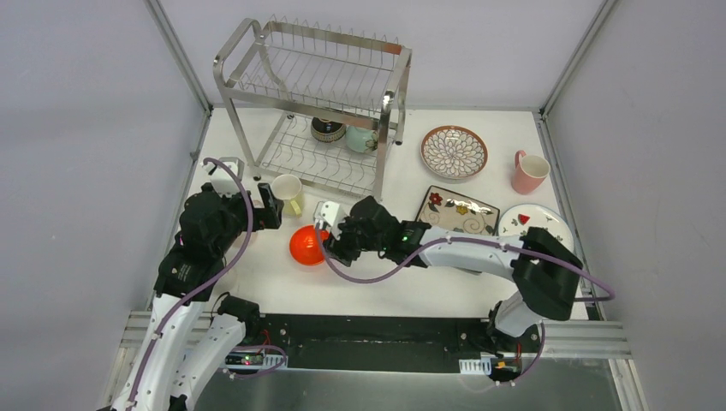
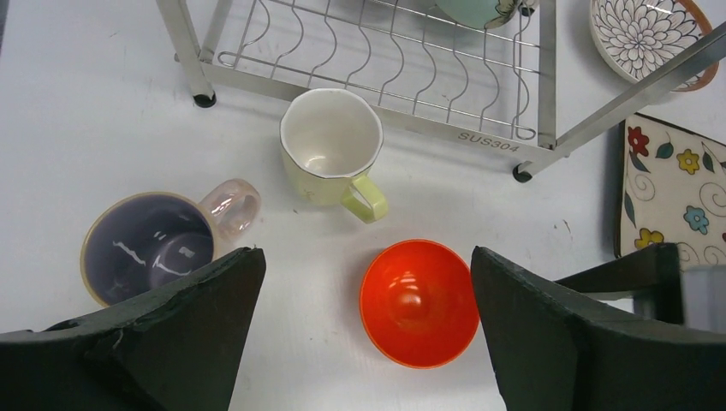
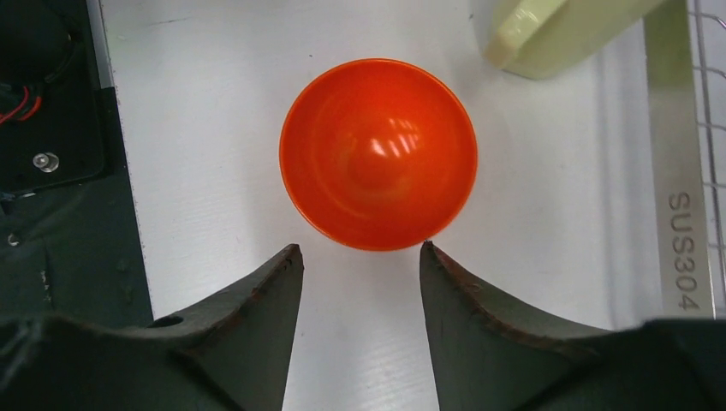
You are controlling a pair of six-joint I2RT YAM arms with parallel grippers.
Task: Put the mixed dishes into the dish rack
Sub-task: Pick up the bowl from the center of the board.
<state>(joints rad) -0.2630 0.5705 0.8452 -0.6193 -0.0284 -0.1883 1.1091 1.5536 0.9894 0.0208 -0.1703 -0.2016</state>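
Observation:
The orange bowl sits upright on the white table. My right gripper hovers just at its near rim, open about halfway, with nothing between the fingers. My left gripper hangs wide open above the table, the bowl lying by its right finger. A yellow-green mug stands in front of the dish rack. A pink-handled mug stands to the left. A dark patterned bowl and a mint bowl rest on the rack's lower shelf.
To the right of the rack lie the petal-pattern plate, the square floral plate, the white red-marked plate and a pink mug. Grey walls enclose the table on three sides.

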